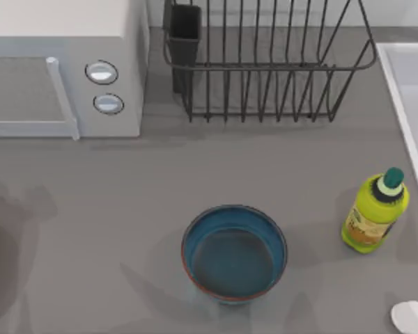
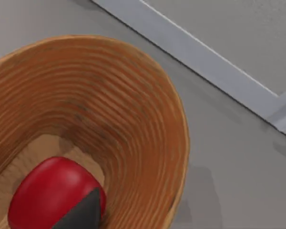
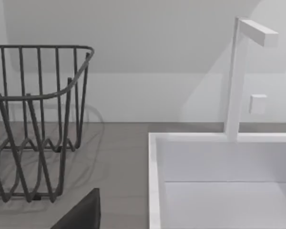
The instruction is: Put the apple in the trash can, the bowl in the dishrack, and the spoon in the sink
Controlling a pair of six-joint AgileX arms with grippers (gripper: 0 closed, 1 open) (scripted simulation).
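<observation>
From my left wrist camera I see the apple (image 2: 55, 193) lying at the bottom of a ribbed wooden basket (image 2: 148, 119), which I take for the trash can, so I judge this first part done or nearly done. A dark finger tip (image 2: 83, 212) of my left gripper is just in front of the apple, but I cannot tell how the jaws stand. The bowl (image 1: 234, 252) is upright on the counter (image 1: 125, 209), near the front middle, and the dishrack (image 1: 265, 66) far behind it holds nothing. The spoon (image 1: 412, 316) lies at the near right corner, outside the sink (image 1: 404, 90). So two parts remain. For my right gripper I cannot tell the jaws either. I count one apple, one bowl, one spoon, one bottle (image 1: 375, 212), one microwave (image 1: 63, 66).
</observation>
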